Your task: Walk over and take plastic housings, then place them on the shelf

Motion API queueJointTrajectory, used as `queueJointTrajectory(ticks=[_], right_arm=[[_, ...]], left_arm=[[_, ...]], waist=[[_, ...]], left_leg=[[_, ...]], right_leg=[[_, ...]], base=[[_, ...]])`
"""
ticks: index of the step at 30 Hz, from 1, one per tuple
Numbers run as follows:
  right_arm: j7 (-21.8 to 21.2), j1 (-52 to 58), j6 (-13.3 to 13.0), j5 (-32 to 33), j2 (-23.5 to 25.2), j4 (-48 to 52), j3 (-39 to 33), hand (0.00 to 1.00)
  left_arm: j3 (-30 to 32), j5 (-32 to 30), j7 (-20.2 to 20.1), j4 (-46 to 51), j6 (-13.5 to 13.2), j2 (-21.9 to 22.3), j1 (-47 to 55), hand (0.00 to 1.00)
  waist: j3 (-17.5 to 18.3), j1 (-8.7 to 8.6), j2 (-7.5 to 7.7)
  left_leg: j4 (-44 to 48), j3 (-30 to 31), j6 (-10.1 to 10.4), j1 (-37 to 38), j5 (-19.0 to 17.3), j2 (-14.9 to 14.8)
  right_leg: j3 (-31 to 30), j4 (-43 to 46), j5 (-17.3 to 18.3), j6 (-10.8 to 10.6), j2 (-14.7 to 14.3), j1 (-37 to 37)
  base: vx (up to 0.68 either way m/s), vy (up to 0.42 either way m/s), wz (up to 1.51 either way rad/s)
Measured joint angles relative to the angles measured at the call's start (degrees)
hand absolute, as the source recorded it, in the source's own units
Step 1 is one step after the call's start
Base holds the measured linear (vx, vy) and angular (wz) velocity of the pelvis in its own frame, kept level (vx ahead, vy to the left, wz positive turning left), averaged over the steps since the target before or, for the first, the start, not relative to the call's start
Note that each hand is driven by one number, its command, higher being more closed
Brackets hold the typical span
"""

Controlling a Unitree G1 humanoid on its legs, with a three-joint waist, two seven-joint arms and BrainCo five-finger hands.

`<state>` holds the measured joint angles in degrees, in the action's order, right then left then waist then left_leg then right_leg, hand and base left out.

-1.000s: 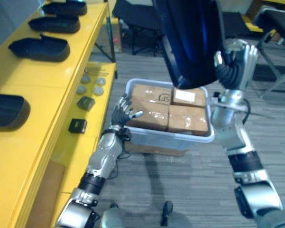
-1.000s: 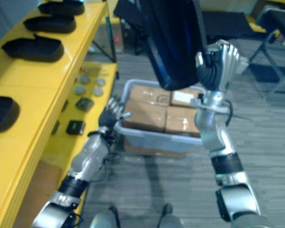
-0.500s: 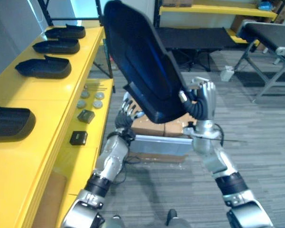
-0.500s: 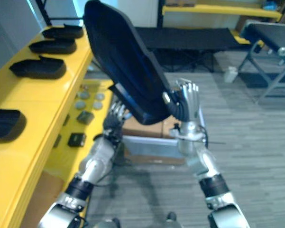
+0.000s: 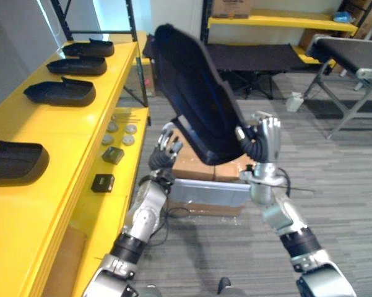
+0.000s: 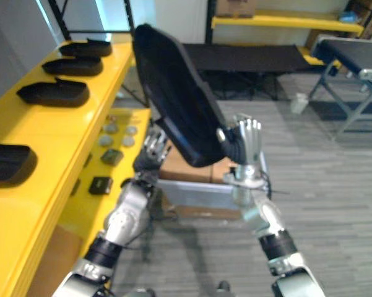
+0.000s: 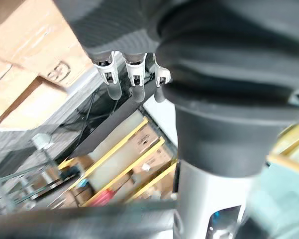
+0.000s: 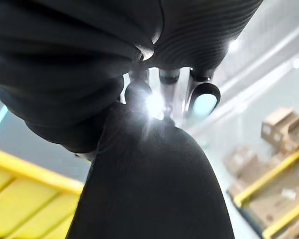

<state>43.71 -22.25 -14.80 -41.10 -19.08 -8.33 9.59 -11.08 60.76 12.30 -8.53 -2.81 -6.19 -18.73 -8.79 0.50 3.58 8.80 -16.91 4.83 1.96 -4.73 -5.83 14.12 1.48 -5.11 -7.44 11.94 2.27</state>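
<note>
A large black plastic housing [image 5: 197, 96] is held up in the air, tilted, its top leaning toward the yellow shelf [image 5: 56, 130]. My right hand [image 5: 264, 140] is shut on its lower right edge; the right wrist view shows the fingers [image 8: 165, 84] over the dark shell [image 8: 149, 189]. My left hand [image 5: 166, 147] hovers just below the housing's lower left edge with relaxed fingers, holding nothing; I cannot tell if it touches. Several more black housings lie on the shelf, such as the nearest one [image 5: 15, 161] and another [image 5: 60, 91].
Below my hands stands a grey bin [image 5: 201, 192] with cardboard boxes [image 5: 192, 167]. The lower yellow ledge carries small black boxes [image 5: 103, 182] and round discs [image 5: 121, 130]. A dark low table [image 5: 266, 55] and a metal frame [image 5: 350, 52] stand at the back.
The camera has tilted up, bringing the whole housing into view. The housing has swung from over the bin to lean toward the shelf, then shifted slightly right. My right hand keeps its hold.
</note>
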Motion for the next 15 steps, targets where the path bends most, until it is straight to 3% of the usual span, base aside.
queueJointTrajectory(ticks=[7, 15], right_arm=[[-1.79, 0.74, -0.92, 0.13, 0.09, 0.00, -0.02, 1.00], [-6.30, 2.56, -2.58, 0.99, 2.13, -0.16, 8.92, 1.00]], left_arm=[[1.27, -0.16, -1.44, 2.95, 1.53, 0.24, 1.21, 0.00], [-0.24, -0.82, -1.51, 3.32, 2.57, 0.76, 1.47, 0.00]], waist=[[0.75, 0.03, -0.49], [0.89, 0.07, -0.62]], left_leg=[[0.00, 0.35, -0.01, 0.00, -0.01, 0.26], [0.32, 0.50, -0.05, -0.09, -0.04, 0.26]], right_leg=[[0.15, 0.02, 0.01, 0.00, 0.22, 0.11], [0.14, 0.08, 0.02, 0.02, 0.25, 0.14]], base=[[0.00, 0.000, 0.00], [0.00, 0.000, 0.00]])
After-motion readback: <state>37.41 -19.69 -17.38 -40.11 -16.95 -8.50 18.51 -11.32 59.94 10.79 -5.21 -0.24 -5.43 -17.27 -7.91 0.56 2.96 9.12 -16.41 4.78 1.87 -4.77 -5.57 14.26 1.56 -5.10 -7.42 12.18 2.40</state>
